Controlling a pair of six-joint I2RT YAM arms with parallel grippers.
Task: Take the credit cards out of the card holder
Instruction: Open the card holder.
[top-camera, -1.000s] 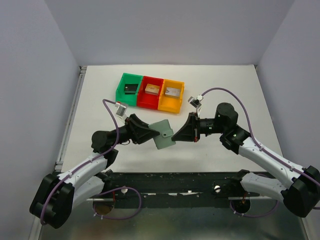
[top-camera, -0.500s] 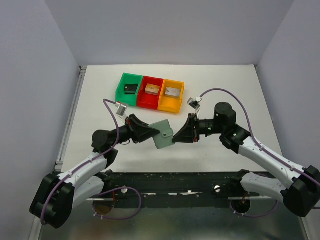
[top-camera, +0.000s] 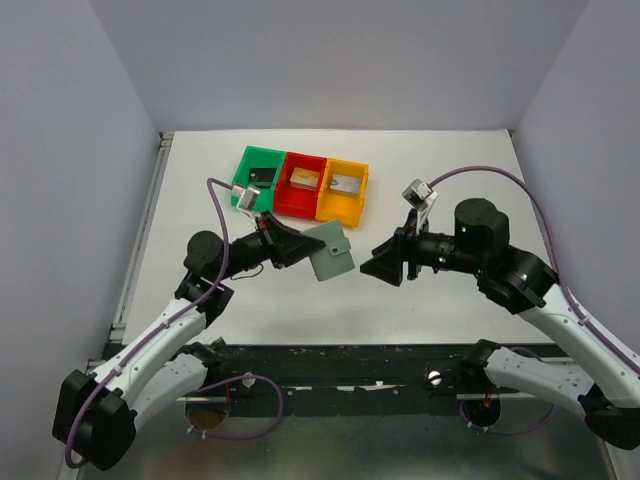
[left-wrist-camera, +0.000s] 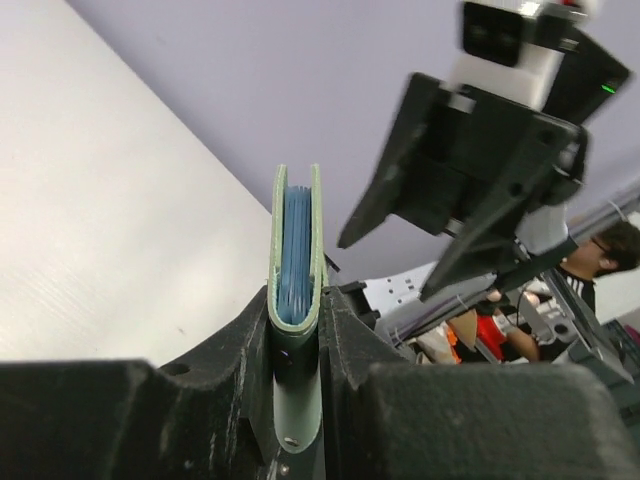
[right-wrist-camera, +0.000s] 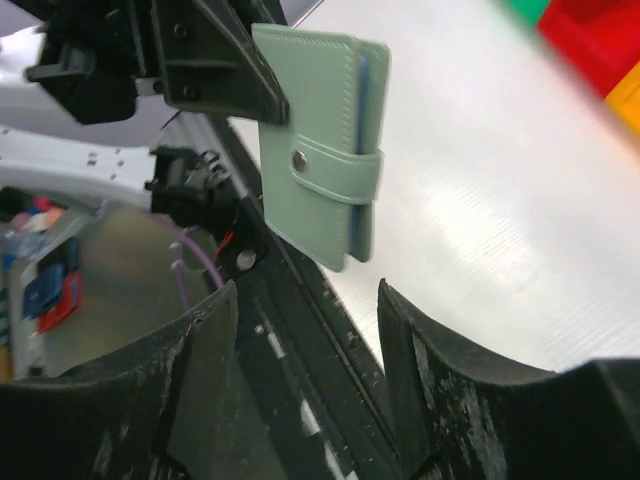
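Note:
The card holder (top-camera: 330, 254) is a grey-green wallet, folded shut with its snap tab closed, held in the air over the table. My left gripper (top-camera: 300, 247) is shut on its near end. In the left wrist view the wallet (left-wrist-camera: 297, 230) stands edge-on between the fingers of that gripper (left-wrist-camera: 297, 340), and blue inner pockets show in the fold. My right gripper (top-camera: 378, 268) is open, a short way to the wallet's right and apart from it. From the right wrist, the wallet (right-wrist-camera: 315, 150) hangs beyond the gripper's (right-wrist-camera: 305, 300) spread fingers. The credit cards are hidden.
A green bin (top-camera: 262, 152), a red bin (top-camera: 297, 207) and an orange bin (top-camera: 338, 213) stand in a row behind the wallet, each with a small block inside. White table (top-camera: 440, 180) lies to the right, and grey walls close it in at the back and sides.
My right gripper has opened and drawn back to the right, off the wallet. The left arm has carried the wallet slightly up and toward the bins.

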